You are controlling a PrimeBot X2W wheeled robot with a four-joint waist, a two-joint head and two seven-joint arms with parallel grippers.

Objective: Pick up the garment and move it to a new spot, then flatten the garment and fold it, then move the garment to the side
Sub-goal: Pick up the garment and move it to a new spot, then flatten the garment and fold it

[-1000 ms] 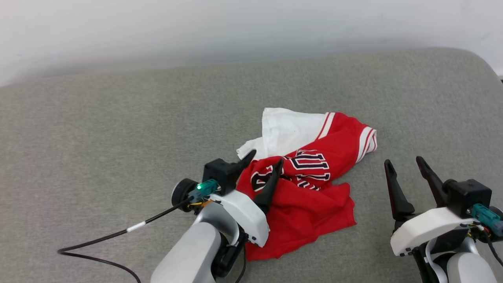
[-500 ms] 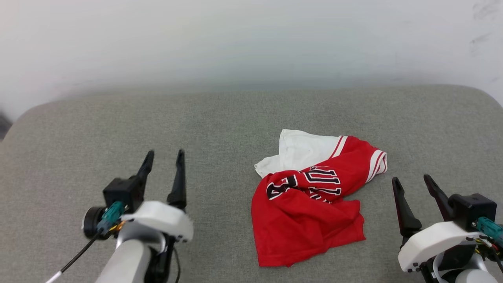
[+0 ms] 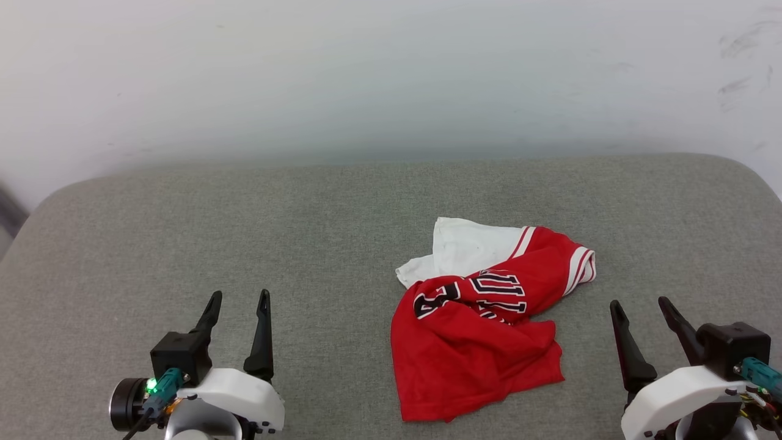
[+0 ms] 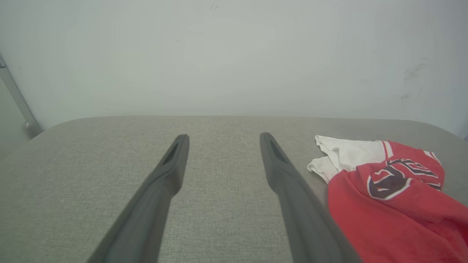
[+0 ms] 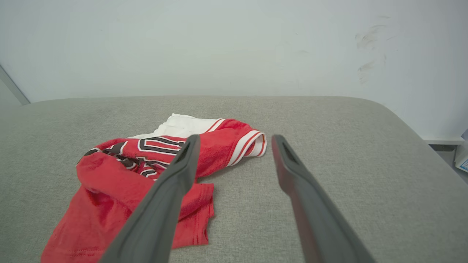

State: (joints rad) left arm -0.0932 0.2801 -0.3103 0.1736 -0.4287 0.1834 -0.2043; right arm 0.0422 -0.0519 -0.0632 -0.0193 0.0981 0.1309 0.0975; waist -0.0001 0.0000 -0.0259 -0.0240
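Here, a crumpled red jersey-style T-shirt (image 3: 482, 342) with a white section and black, white-outlined lettering lies in a heap on a grey fabric-covered worktop (image 3: 305, 232). It sits right of centre in the head view, with the white section turned toward the pale wall (image 3: 366, 73) behind. The robot's left gripper (image 3: 239, 295) is well apart from the shirt on its left side, its two long dark fingers spread wide and holding nothing. The right gripper (image 3: 638, 302) is near the shirt's right edge but clear of the cloth, its fingers likewise wide and empty. In the right wrist view, one finger crosses in front of the red fabric without gripping it.
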